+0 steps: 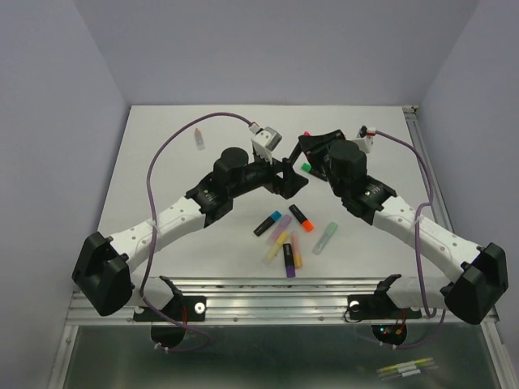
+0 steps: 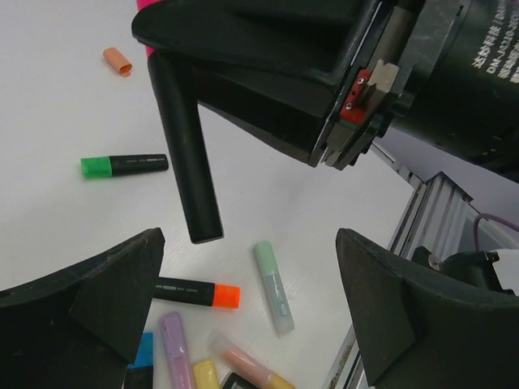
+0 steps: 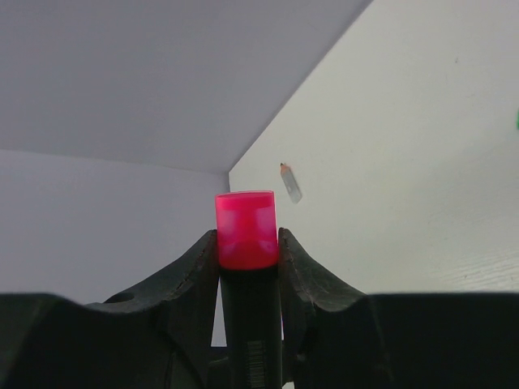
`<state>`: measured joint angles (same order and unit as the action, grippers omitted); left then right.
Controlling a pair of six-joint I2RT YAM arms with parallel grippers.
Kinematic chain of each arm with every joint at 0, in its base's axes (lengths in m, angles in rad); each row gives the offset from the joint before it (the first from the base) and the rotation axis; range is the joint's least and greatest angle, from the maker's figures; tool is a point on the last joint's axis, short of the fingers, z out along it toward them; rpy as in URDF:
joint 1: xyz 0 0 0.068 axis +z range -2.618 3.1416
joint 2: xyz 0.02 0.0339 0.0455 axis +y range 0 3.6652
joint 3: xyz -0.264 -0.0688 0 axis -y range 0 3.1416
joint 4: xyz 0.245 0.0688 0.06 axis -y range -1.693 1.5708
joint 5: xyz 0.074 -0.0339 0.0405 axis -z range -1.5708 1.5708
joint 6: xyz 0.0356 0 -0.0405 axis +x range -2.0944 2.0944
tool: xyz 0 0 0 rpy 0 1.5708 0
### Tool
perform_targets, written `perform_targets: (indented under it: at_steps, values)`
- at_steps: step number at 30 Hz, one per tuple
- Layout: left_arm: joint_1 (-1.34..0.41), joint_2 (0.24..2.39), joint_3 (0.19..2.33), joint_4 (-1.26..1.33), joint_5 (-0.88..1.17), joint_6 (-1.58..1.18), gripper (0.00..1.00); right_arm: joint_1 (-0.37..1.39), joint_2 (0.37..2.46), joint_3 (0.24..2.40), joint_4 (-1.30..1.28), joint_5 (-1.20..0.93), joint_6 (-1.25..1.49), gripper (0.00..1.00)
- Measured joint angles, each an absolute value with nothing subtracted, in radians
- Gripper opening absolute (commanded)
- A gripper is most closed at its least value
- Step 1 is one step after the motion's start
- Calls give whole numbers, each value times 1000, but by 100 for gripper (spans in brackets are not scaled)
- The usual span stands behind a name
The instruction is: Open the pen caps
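While spare pens (image 1: 289, 258) lie nearest, at 6 o'clock, the left gripper (image 2: 251, 267) stands wide, facing the free barrel of a black-barrelled pen (image 2: 188, 154). Beyond, the right gripper (image 3: 247, 243) pinches it, apparently at the pink cap (image 3: 246, 229), ready for pulling apart. A loose piece (image 1: 199, 140) lies farthest, at 10 o'clock.

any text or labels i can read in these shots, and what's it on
"DM-J...", white, under a row of Chinese characters, on the right arm's black motor housing; the rest is cut off by the frame edge.
Print on the orange-capped pen barrel: too small to read.
Print on the green-capped pen barrel: too small to read.
Marks on the barrel of the pink-capped pen in the right gripper: blurred, unreadable.
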<state>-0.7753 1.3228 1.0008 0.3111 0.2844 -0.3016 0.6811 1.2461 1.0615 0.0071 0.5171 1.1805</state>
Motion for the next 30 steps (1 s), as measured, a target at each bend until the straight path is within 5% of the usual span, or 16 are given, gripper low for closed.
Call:
perform_targets:
  at_steps: [19,30]
  values:
    - [-785,1423,1057,337,279,-250,99,681,1230,1030,0,514,1243,1]
    - [-784,1278,1040,319,202,-202,99,681,1155,1030,-16,523,1193,1]
